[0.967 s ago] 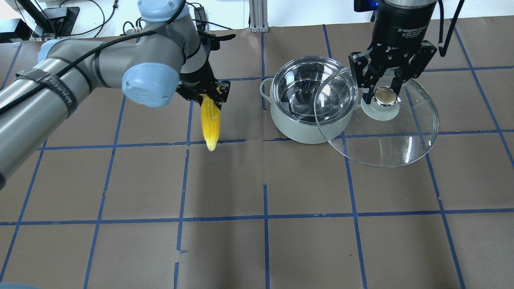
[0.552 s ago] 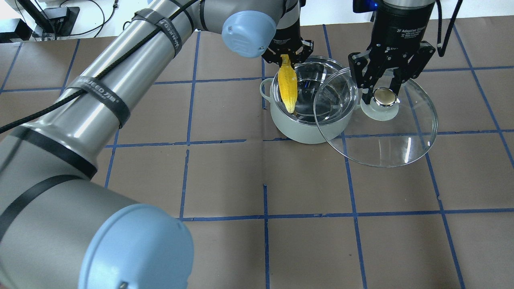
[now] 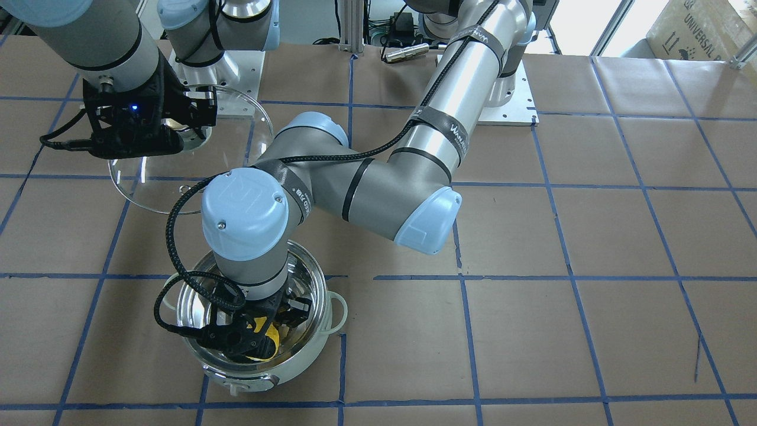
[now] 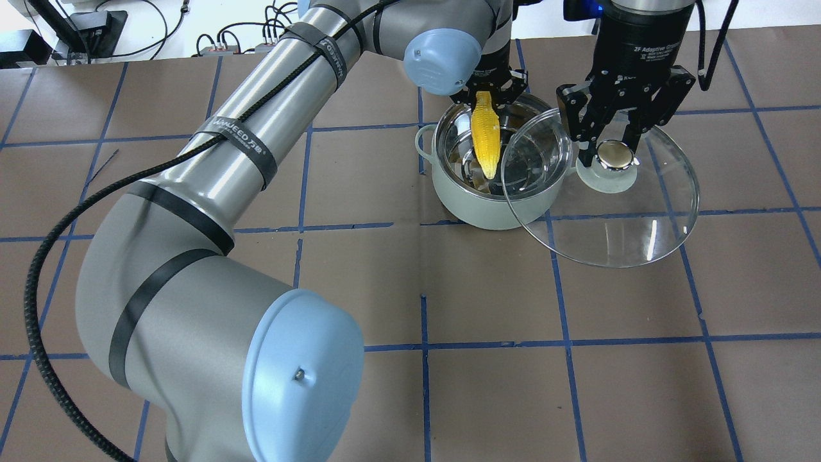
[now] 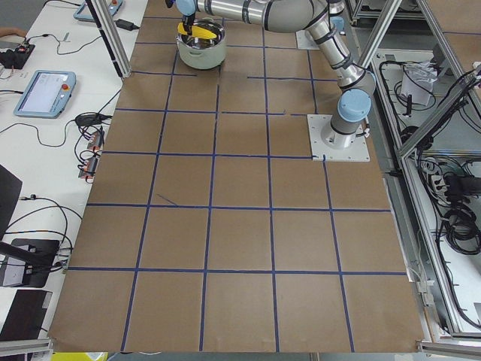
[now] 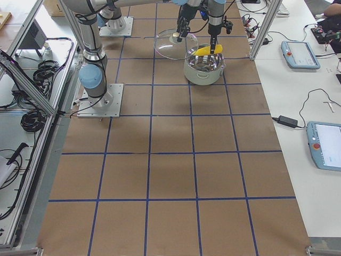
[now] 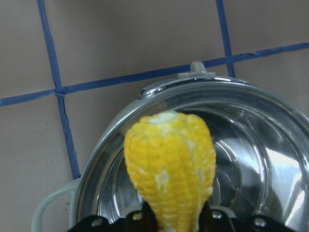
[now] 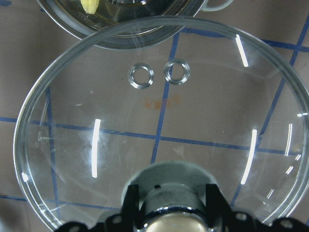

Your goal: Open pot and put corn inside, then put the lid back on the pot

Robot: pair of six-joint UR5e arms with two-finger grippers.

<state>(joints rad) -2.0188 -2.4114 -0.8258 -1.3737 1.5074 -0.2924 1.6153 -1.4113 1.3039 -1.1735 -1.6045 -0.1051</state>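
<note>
The pale mint-white pot (image 4: 449, 192) stands open at the table's far middle, its steel inside showing. My left gripper (image 4: 485, 96) is shut on the thick end of the yellow corn (image 4: 485, 138), which hangs tip down over the pot's mouth. The left wrist view shows the corn (image 7: 169, 164) above the pot's rim (image 7: 111, 130). My right gripper (image 4: 614, 154) is shut on the knob of the glass lid (image 4: 628, 218), held up just right of the pot, its edge overlapping the pot's rim. The right wrist view shows the lid (image 8: 159, 121) and its two vent rings.
Brown paper with a blue tape grid covers the table (image 4: 423, 385). My left arm (image 4: 244, 141) stretches across the table's left half to the pot. Cables and boxes (image 4: 96, 32) lie beyond the far edge. Both arm bases (image 3: 508, 89) stand at the robot's side.
My left arm has swung right with the corn, from the table left of the pot to over the pot's mouth. The right gripper and lid have not moved.
</note>
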